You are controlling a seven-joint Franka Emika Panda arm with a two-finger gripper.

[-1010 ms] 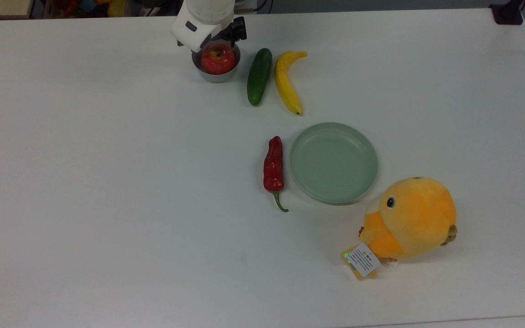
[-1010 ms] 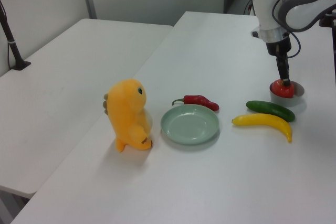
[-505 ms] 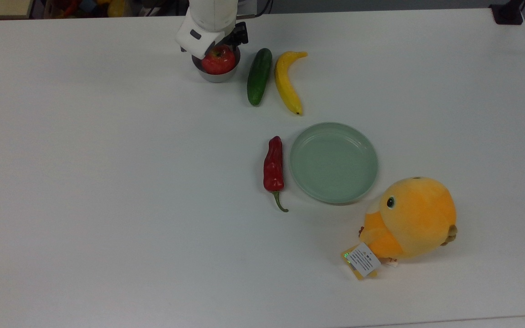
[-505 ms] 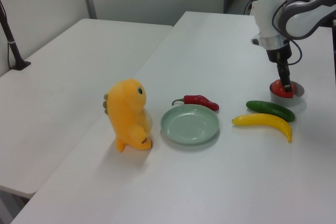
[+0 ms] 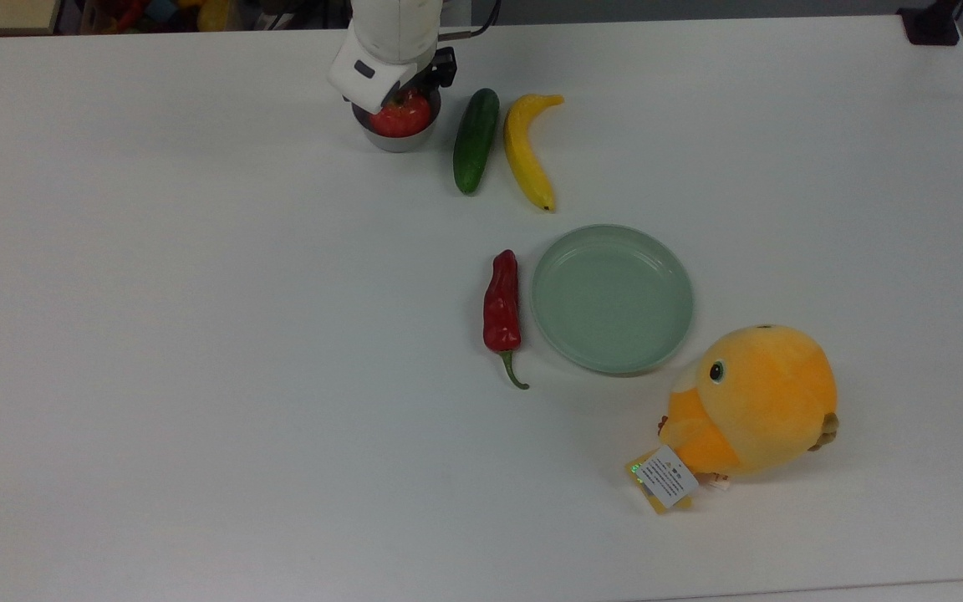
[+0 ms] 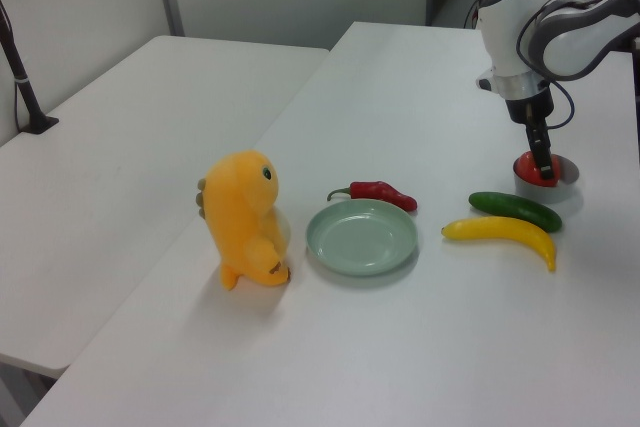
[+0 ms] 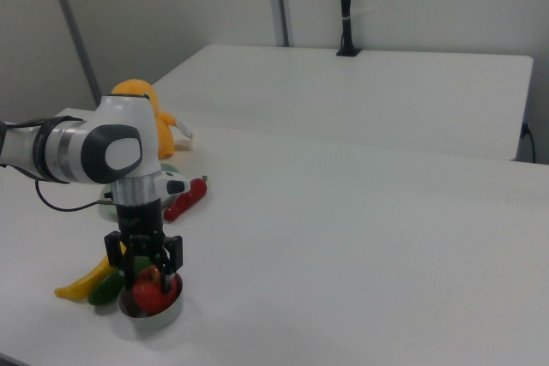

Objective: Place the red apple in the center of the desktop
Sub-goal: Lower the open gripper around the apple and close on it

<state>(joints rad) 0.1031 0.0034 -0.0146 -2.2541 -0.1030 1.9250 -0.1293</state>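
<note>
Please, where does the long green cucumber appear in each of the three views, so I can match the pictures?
Top view: long green cucumber, upper middle.
Left view: cucumber, right of centre.
Right view: cucumber, lower left corner, partly behind the arm.
Shared landmark: the curved yellow banana lying beside it.

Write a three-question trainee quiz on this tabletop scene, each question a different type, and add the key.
1. True or false: the round red apple sits in the small metal bowl.
2. In the top view, which lies nearer the bowl?
A. the long green cucumber
B. the curved yellow banana
3. Fill in: the wrinkled red chili pepper lies beside the round pale-green ___.

Key: 1 true. 2 A. 3 plate.
</note>
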